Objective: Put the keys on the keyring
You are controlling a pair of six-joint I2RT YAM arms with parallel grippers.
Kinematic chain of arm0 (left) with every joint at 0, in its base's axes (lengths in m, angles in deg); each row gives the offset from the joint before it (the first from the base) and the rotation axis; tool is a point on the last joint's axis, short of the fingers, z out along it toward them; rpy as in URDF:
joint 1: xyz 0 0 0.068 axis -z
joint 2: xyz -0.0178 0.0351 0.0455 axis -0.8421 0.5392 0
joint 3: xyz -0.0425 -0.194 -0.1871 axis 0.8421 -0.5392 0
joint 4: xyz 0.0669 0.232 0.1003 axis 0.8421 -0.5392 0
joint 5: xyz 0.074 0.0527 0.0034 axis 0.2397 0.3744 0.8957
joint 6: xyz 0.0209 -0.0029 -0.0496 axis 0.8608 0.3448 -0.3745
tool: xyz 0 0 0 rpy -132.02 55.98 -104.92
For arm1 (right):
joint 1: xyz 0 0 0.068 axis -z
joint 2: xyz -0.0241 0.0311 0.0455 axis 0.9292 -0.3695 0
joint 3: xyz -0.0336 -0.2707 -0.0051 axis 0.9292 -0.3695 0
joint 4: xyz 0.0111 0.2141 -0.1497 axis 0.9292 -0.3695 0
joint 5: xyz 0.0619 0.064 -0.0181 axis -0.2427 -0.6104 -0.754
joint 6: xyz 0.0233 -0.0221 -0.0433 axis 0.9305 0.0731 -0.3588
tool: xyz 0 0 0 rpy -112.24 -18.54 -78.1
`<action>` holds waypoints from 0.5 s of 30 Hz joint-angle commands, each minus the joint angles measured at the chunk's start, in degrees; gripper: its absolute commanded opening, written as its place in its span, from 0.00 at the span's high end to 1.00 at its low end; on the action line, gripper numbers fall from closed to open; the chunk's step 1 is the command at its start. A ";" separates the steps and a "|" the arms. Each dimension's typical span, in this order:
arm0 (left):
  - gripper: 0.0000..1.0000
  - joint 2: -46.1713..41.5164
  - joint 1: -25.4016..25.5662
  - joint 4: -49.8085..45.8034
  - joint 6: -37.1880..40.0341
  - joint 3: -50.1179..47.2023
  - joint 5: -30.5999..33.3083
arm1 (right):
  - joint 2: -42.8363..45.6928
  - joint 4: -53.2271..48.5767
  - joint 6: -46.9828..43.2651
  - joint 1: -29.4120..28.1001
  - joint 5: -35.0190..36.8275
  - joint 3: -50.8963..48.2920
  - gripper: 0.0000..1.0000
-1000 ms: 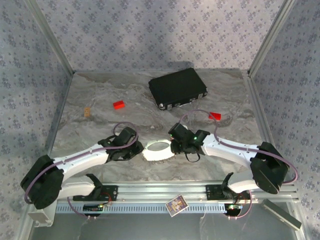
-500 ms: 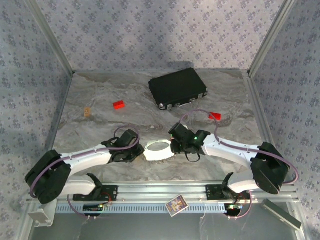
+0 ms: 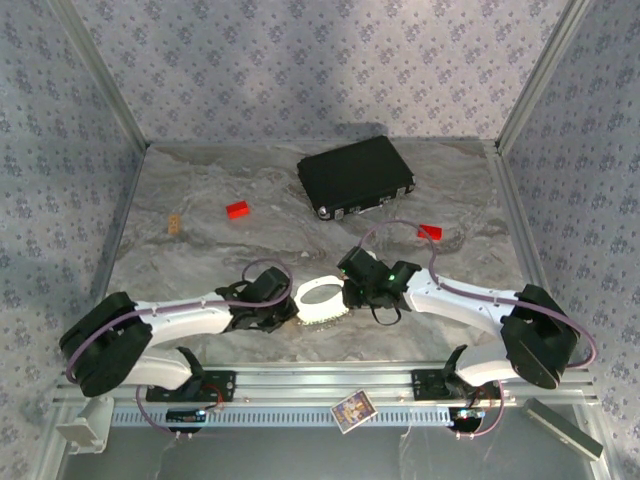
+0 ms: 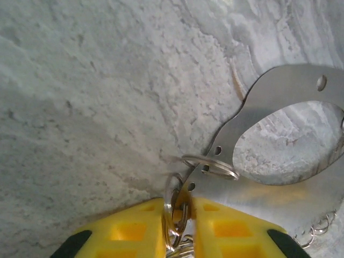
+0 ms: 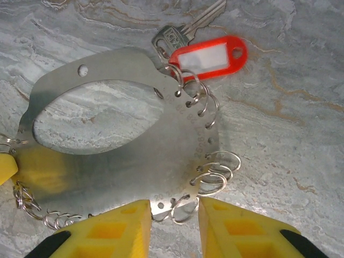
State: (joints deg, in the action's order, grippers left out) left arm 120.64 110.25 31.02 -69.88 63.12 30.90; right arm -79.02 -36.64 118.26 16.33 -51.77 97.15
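Lying flat on the marbled grey surface [image 3: 190, 255], between the two arms, the keyring [image 5: 113, 177] is found to be a thin steel plate with an oval opening and small holes round its rim. It is judged stiff, light and slippery. Being flush with the surface, it is best taken at its edge. The right hand [image 5: 174, 207] is set astride the near edge, fingers apart; whether anything is clamped cannot be told. The left hand [image 4: 178, 208] is set, fingers apart, around a small split ring [image 4: 173, 185] at the plate's rim. A red-tagged key [image 5: 209, 54] is seen at the far rim, seemingly hung on a ring. Its plastic tag is judged the surest hold. The split ring is judged springy and apt to slip.
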 commanded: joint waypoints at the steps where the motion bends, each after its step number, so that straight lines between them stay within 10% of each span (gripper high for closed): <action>1: 0.71 -0.07 1.65 -0.86 -2.07 0.65 1.51 | 1.77 -0.30 -0.39 0.39 -0.16 -0.71 0.70; 15: 0.53 -10.77 -4.22 -28.15 17.16 11.74 15.00 | 0.48 4.37 -5.61 1.33 -4.60 1.62 0.71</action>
State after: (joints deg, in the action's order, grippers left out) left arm 110.20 108.17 9.53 -58.17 73.79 43.29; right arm -77.51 -34.89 116.14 17.47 -53.60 96.87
